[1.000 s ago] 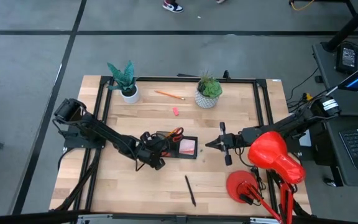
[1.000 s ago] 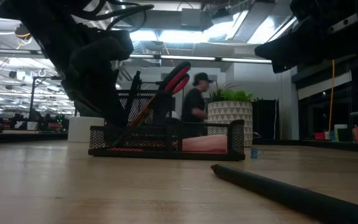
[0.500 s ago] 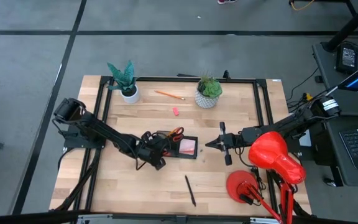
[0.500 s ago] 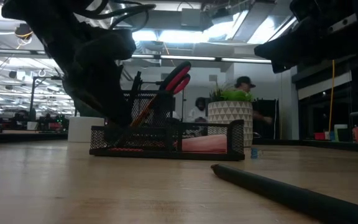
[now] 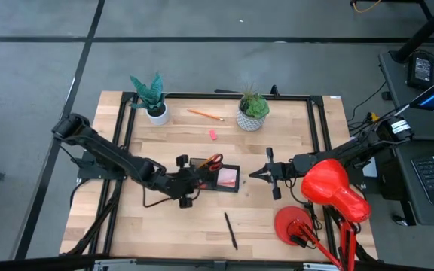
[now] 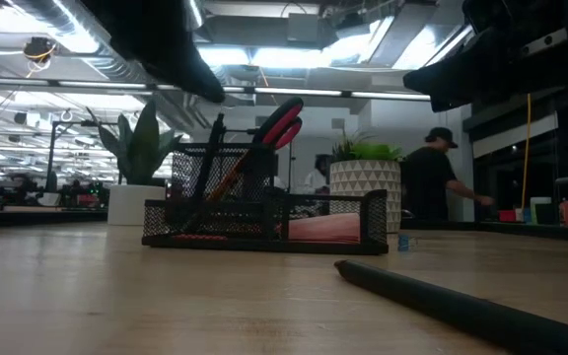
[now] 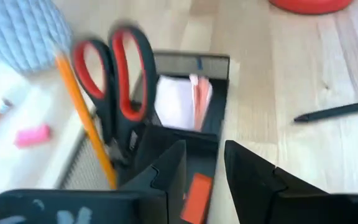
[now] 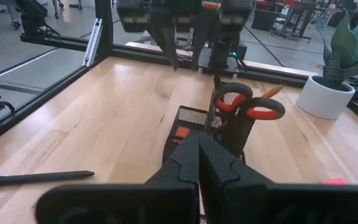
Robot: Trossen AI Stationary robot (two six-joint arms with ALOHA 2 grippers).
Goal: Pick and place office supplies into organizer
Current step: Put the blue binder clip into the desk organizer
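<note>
The black mesh organizer (image 5: 215,176) stands mid-table. Its cup holds red-handled scissors (image 7: 114,81) and an orange pencil (image 7: 87,121). Its tray holds pink sticky notes (image 5: 227,178) and an orange eraser (image 7: 194,198). My left gripper (image 7: 204,169) hovers open above the organizer's left end (image 5: 194,178), with nothing between its fingers. My right gripper (image 5: 253,175) waits shut, just right of the organizer. Lying on the table are another pencil (image 5: 204,114), a pink eraser (image 5: 212,134) and a dark pen (image 5: 230,229).
Two potted plants (image 5: 154,102) (image 5: 252,111) stand at the far edge. A red desk lamp (image 5: 330,190) with its round base (image 5: 292,223) is at the near right. Black frame rails (image 5: 319,128) run along the table's sides. A person (image 6: 432,182) moves in the room behind.
My left gripper has risen from the organizer's left end, rolling as it went. In the low view it has gone almost out of the picture's top. The organizer and its contents have stayed in place.
</note>
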